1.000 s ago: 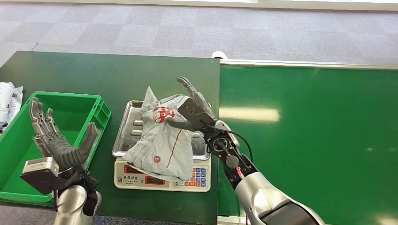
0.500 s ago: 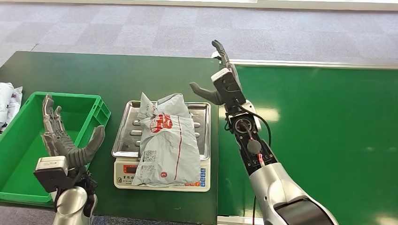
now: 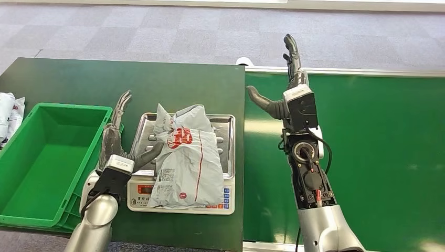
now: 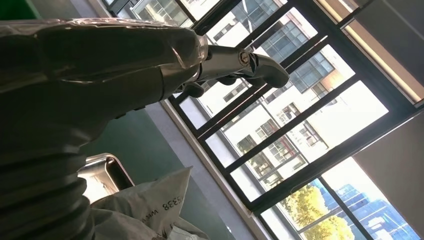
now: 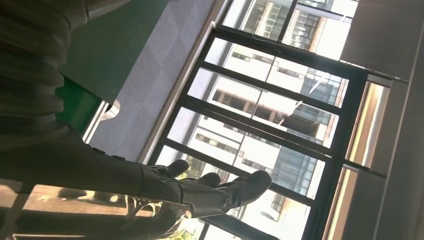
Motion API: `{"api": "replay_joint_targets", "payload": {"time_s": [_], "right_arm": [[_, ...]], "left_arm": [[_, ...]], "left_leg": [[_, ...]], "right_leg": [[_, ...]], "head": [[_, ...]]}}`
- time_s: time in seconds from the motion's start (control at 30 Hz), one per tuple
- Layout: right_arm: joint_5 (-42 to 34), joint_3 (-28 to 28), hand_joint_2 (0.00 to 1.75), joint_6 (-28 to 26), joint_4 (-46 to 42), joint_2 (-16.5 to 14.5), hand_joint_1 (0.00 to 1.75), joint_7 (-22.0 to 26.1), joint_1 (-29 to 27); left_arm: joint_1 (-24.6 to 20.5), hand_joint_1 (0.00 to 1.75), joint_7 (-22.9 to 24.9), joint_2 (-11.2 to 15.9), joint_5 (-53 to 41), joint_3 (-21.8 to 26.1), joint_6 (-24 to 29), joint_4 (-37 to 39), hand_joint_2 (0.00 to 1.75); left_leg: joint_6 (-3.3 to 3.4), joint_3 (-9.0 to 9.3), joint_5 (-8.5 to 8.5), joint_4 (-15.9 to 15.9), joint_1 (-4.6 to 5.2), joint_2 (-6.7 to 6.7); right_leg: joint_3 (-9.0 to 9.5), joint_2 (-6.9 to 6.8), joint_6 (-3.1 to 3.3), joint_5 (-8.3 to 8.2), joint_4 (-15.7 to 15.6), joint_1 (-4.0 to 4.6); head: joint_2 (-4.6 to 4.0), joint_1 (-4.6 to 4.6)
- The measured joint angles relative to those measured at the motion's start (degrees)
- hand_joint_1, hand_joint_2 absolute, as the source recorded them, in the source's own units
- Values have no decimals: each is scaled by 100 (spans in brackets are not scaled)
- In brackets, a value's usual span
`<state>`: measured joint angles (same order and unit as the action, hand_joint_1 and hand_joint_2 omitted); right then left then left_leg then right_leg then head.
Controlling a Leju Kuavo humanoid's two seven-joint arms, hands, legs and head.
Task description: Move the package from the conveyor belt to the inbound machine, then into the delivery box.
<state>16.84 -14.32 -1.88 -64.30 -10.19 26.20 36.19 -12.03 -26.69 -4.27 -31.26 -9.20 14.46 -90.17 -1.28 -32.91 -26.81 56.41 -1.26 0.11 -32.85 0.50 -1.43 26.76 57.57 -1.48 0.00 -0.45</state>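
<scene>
While the package (image 3: 184, 160) lies flat on the steel tray (image 3: 226, 137) of the inbound machine (image 3: 181, 195), a weighing scale with a keypad and red displays on its front, neither hand is closed on it. The package is a grey plastic mailer with red printing and a white label; its near end overhangs the front of the scale. The scale is placed on the dark green surface (image 3: 105, 84), close to that surface's right edge and toward its near edge. The left hand (image 3: 119, 147) is raised just beside the left rim of the tray, with fingers extended and spread and the thumb (image 3: 149, 154) pointed toward the package; whether the thumb touches the mailer cannot be determined, and nothing is grasped. In the left wrist view, the left hand (image 4: 150, 55) is seen with fingers held out straight, and a corner of the package (image 4: 150, 205) with printed digits is seen beside the tray edge (image 4: 102, 172). The right hand (image 3: 286, 92) is held upright above the brighter green conveyor belt (image 3: 367, 157), near the belt's left edge, released, with fingers straight and thumb spread. A green delivery box (image 3: 31, 207) is set on the surface near its left edge, just beside the left arm. White bags (image 3: 10, 113) are seen at the far left.
</scene>
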Motion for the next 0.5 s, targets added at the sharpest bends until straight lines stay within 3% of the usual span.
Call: {"api": "replay_joint_targets", "payload": {"time_s": [0.2,0.33,0.5], "right_arm": [[501,65,175,-241,-758,189,0,-152,-527],[392,274,175,-183,-1333,398,0,-207,-1058],[296,492,175,-112,-1628,552,0,-185,-1366]], "left_arm": [[-359,0,350,153,-664,-285,-293,438,175],[-992,0,431,285,-791,-506,-646,1443,175],[-1493,0,393,356,-802,-632,-675,2340,175]], "left_leg": [[0,1,0,0,-1,-11],[0,-1,0,0,3,-8],[0,3,0,0,5,14]], "right_leg": [[-1,-6,0,3,0,0],[4,-5,0,-1,-1,-2],[-1,10,1,-10,-1,-4]], "head": [[0,0],[0,1],[0,0]]}}
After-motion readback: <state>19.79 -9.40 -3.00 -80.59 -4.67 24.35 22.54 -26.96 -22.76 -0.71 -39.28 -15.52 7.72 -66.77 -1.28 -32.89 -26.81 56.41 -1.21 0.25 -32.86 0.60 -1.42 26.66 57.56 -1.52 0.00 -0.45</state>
